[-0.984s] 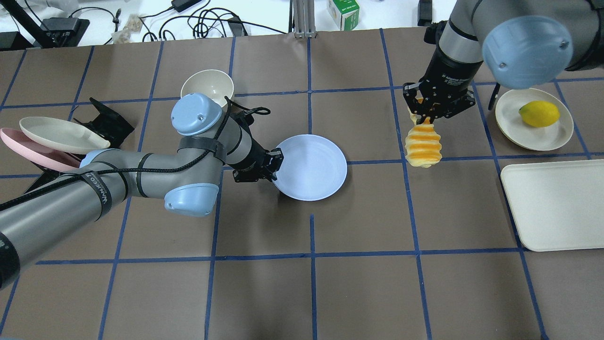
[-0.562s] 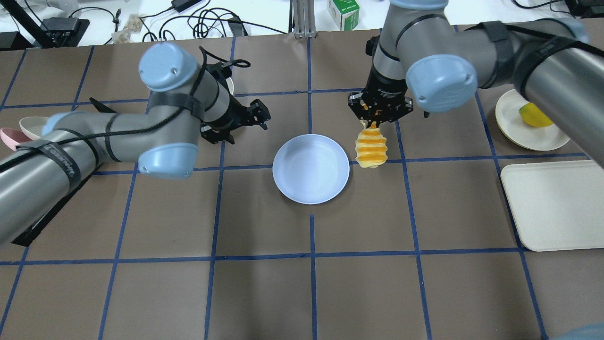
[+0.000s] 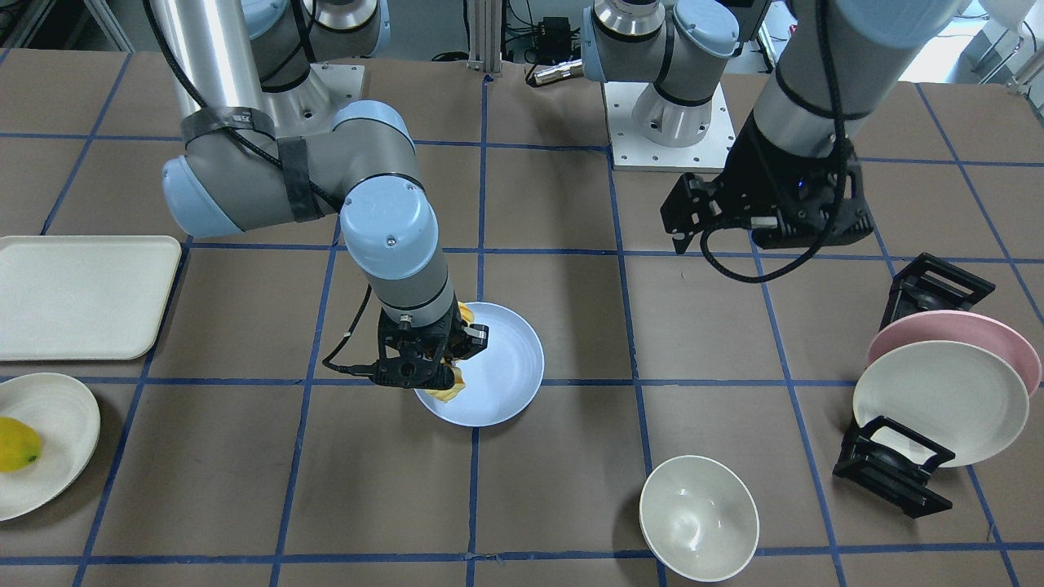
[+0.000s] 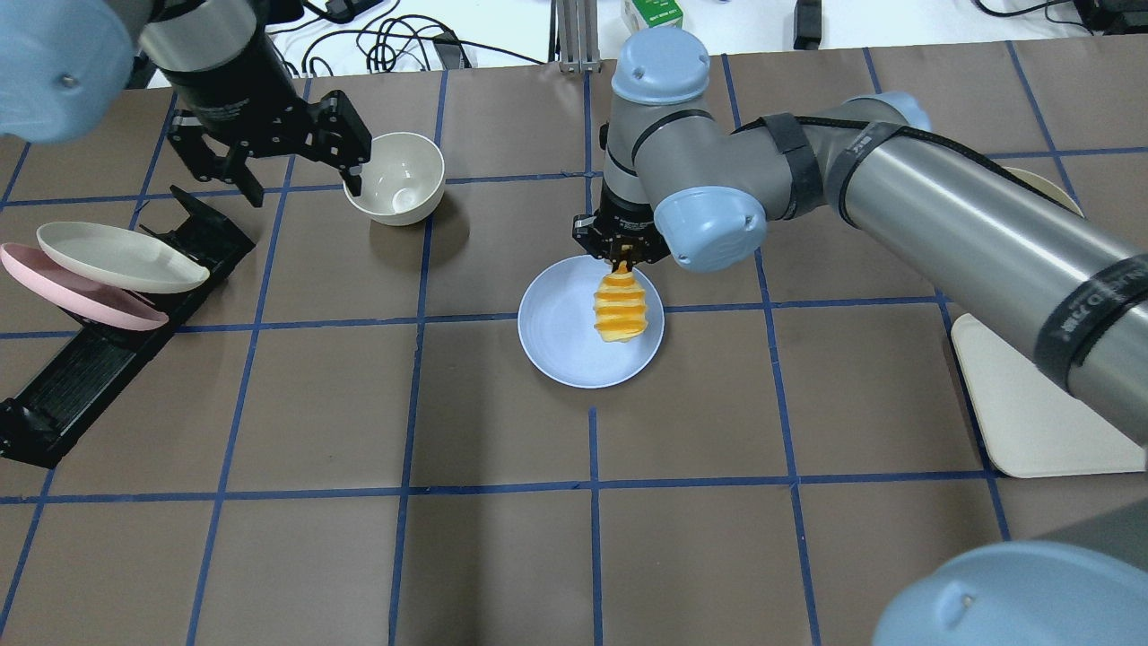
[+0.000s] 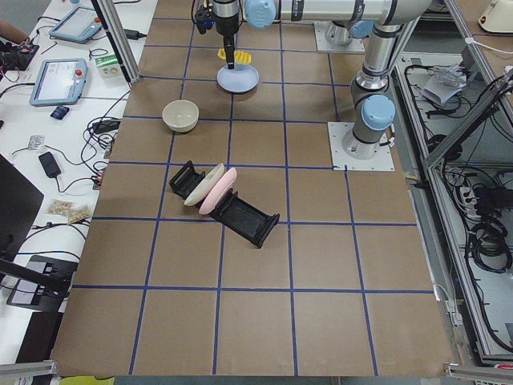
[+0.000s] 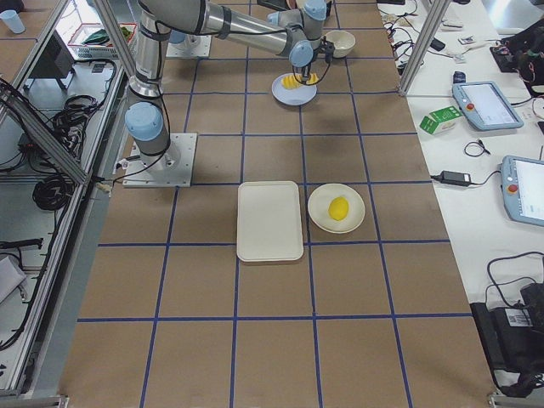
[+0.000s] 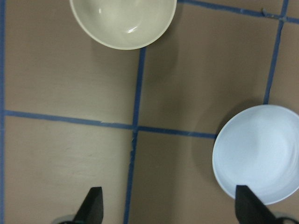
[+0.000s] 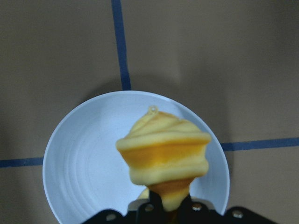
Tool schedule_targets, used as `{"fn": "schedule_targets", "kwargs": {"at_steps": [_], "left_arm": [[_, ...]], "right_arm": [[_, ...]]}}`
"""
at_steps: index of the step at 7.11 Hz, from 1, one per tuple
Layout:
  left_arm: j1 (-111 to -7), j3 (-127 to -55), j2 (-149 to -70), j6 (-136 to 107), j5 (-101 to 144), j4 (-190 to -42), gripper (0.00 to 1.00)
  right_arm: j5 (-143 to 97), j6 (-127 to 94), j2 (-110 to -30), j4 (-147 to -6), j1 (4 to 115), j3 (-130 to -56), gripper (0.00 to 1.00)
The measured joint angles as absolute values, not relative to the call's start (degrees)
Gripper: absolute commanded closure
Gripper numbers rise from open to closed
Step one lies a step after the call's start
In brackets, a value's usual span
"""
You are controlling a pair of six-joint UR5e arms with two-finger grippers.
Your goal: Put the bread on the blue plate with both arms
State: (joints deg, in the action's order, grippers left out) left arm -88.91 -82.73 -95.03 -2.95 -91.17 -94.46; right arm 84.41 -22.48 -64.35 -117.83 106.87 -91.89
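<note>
The bread (image 4: 621,309) hangs by one end from my right gripper (image 4: 621,260), which is shut on it. It is over the right part of the blue plate (image 4: 560,336); I cannot tell whether its lower end touches the plate. The right wrist view shows the bread (image 8: 163,149) above the plate (image 8: 84,163). In the front-facing view the gripper (image 3: 432,359) hides most of the bread (image 3: 447,393). My left gripper (image 4: 282,179) is open and empty, high at the far left beside a bowl. Its wrist view shows the plate (image 7: 261,154) at the lower right.
A cream bowl (image 4: 395,175) stands beside the left gripper. A black rack (image 4: 99,359) holds a pink plate and a cream plate (image 4: 117,256) at the left. A cream tray (image 4: 1031,422) lies at the right. A yellow fruit (image 3: 16,444) sits on a cream plate (image 3: 57,408).
My right gripper carried the bread left, from beside the plate to over it. My left gripper let go of the plate's rim and drew back to the far left, by the bowl.
</note>
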Motion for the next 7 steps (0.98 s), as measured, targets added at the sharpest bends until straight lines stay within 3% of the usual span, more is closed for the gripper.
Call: {"fn": "schedule_targets", "kwargs": {"at_steps": [3, 5, 6, 7], "left_arm": [[-88.7, -84.9, -92.3, -1.6, -91.5, -94.7, 0.0], [-88.8, -86.4, -91.9, -1.4, -91.5, -90.6, 0.0], [-88.8, -86.5, -91.8, -1.5, -91.4, -89.9, 0.0], [-88.9, -86.5, -91.7, -1.5, -91.3, -89.7, 0.0]], "right_arm": [[83.4, -23.2, -61.1, -120.6, 109.2, -92.0, 1.0], [83.3, -22.9, -59.6, -122.8, 110.4, -92.3, 0.69], [83.3, -22.9, -59.3, -123.0, 110.6, -92.6, 0.42], [83.3, -22.8, -59.3, -123.1, 110.7, -92.6, 0.07]]}}
